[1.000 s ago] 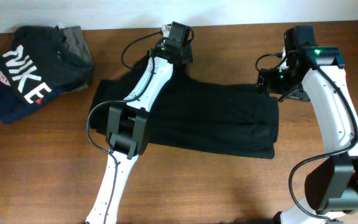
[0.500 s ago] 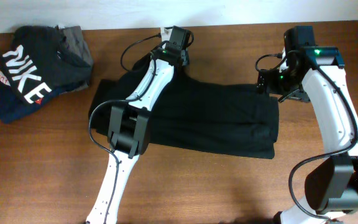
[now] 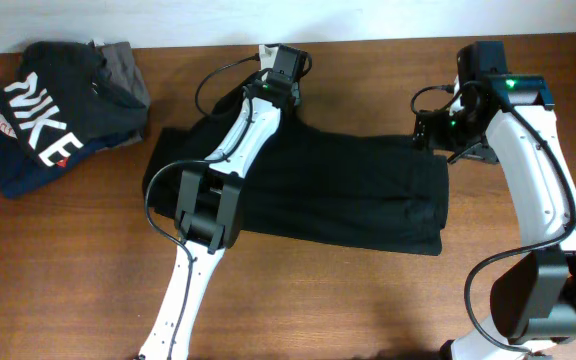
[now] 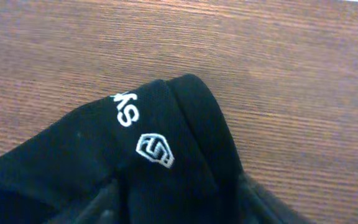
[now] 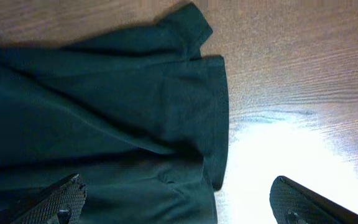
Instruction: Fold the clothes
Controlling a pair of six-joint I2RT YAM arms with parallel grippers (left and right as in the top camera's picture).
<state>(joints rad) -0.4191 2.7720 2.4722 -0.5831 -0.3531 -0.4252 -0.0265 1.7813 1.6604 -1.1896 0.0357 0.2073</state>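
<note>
The clothes (image 3: 348,190), a black T-shirt, lie spread and partly folded across the middle of the table. My left gripper (image 3: 280,68) is at the shirt's collar at the far edge. In the left wrist view the collar (image 4: 185,112), with a small white mark (image 4: 155,151), runs up between my fingers (image 4: 104,202). The left gripper (image 4: 179,208) is half closed round this ridge, its jaws still apart. My right gripper (image 3: 433,130) hovers over the shirt's right end. It is wide open (image 5: 179,205) above the sleeve (image 5: 185,37) and the folded edge (image 5: 219,124), holding nothing.
A dark garment with white NIKE lettering (image 3: 43,120) lies at the back left, on top of a grey folded garment (image 3: 123,65). Bare wooden table (image 3: 368,300) lies in front of the shirt. The table's far edge runs just behind both wrists.
The left gripper has narrowed round the collar and lowered slightly toward the table. The right arm and the shirt's body have not moved.
</note>
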